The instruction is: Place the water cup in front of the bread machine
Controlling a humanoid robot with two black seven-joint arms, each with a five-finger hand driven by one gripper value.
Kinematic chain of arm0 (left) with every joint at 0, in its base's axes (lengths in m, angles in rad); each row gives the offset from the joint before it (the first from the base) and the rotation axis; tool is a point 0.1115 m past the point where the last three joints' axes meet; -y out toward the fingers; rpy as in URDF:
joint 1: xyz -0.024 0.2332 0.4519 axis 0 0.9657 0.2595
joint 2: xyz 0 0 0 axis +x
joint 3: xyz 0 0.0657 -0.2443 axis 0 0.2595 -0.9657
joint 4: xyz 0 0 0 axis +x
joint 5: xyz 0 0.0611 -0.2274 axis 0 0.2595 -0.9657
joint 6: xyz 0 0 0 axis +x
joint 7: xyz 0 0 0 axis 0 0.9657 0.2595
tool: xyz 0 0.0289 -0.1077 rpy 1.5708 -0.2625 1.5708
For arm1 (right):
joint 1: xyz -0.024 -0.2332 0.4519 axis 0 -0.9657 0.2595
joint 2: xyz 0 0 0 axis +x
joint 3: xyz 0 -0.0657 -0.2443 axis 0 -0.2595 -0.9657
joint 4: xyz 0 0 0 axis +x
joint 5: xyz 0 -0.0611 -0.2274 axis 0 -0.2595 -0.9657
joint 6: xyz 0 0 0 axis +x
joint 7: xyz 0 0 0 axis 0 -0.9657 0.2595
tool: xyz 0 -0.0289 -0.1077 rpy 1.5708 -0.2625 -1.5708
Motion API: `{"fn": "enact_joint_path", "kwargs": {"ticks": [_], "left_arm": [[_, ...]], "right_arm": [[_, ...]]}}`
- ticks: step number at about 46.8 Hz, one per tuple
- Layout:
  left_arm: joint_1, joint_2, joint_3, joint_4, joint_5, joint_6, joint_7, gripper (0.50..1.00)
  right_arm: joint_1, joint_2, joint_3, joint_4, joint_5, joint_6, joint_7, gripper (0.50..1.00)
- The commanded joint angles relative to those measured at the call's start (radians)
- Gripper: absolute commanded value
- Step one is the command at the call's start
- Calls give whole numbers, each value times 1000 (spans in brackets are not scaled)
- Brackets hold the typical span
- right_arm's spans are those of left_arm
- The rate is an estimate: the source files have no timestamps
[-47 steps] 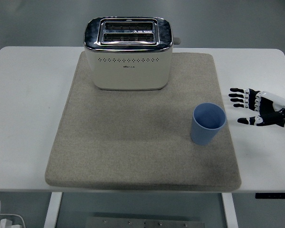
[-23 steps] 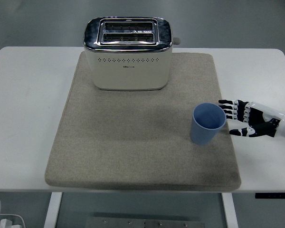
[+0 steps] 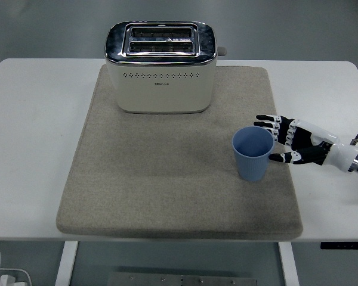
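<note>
The blue water cup [image 3: 251, 156] stands tipped slightly to the left on the right part of the grey mat [image 3: 167, 179]. My right hand [image 3: 274, 140] reaches in from the right and is against the cup's right side. Its fingers [image 3: 268, 123] are spread behind the rim, and the thumb sits at the cup's near right side. The hand is not closed round the cup. The cream bread machine [image 3: 161, 67] with a chrome top stands at the back of the mat, well to the upper left of the cup. My left arm is out of view.
The mat lies on a white table [image 3: 30, 131]. A broad stretch of bare mat lies between the bread machine's front and the cup. A cable and plug [image 3: 6, 277] show below the table's near left edge.
My right hand has moved left from the bare table onto the mat and reached the cup. The cup has tipped slightly to the left.
</note>
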Motion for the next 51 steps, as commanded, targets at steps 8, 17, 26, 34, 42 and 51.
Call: {"fn": "enact_joint_path", "kwargs": {"ticks": [8,17,26,34,42,51], "left_arm": [[0,0,0,0,0,0,0,1000],[0,0,0,0,0,0,0,1000],[0,0,0,0,0,0,0,1000],[0,0,0,0,0,0,0,1000],[0,0,0,0,0,0,0,1000],[0,0,0,0,0,0,0,1000]], "right_arm": [[-6,1,1,-5,-2,0,0,936],[-15,-6,1,-8,-8,2,0,936],[-41,-15,1,-8,-8,14,0,936],[-53,-25,1,-8,-8,42,0,936],[-68,-36,35,-8,-8,76,0,938],[-78,-32,43,-8,-8,76,0,938]]}}
